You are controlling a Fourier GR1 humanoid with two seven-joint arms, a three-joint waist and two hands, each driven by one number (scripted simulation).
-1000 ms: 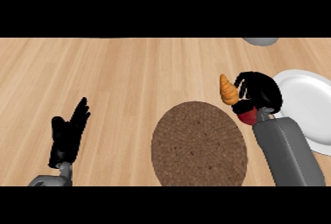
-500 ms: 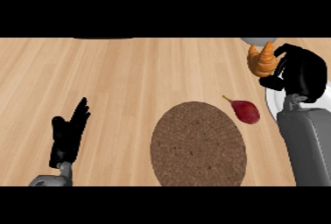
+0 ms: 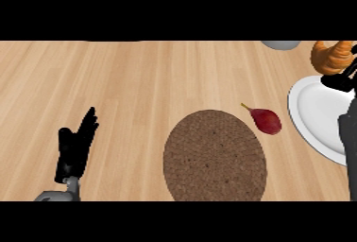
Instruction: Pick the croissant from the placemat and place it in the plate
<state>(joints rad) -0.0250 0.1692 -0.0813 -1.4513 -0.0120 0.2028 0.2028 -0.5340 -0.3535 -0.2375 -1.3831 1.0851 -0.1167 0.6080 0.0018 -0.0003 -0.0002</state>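
Note:
The golden-brown croissant [image 3: 327, 56] is up at the far right, over the far rim of the white plate [image 3: 314, 111]. My right hand [image 3: 339, 81] is curled on its lower end and is mostly cut off by the view's right edge, with the grey forearm [image 3: 349, 137] lying across the plate. The brown oval placemat [image 3: 215, 158] lies bare at the centre front. At the lower left my left hand [image 3: 75, 147] rests open with its fingers up, holding nothing.
A dark red, stemmed vegetable [image 3: 265, 120] lies on the wooden counter [image 3: 140, 85] between the placemat and the plate. A grey object [image 3: 280, 45] shows partly at the far edge, left of the croissant.
My right hand has carried the croissant right and farther back, from beside the placemat to over the plate's far rim. The red vegetable it covered now shows. The left hand has stayed still.

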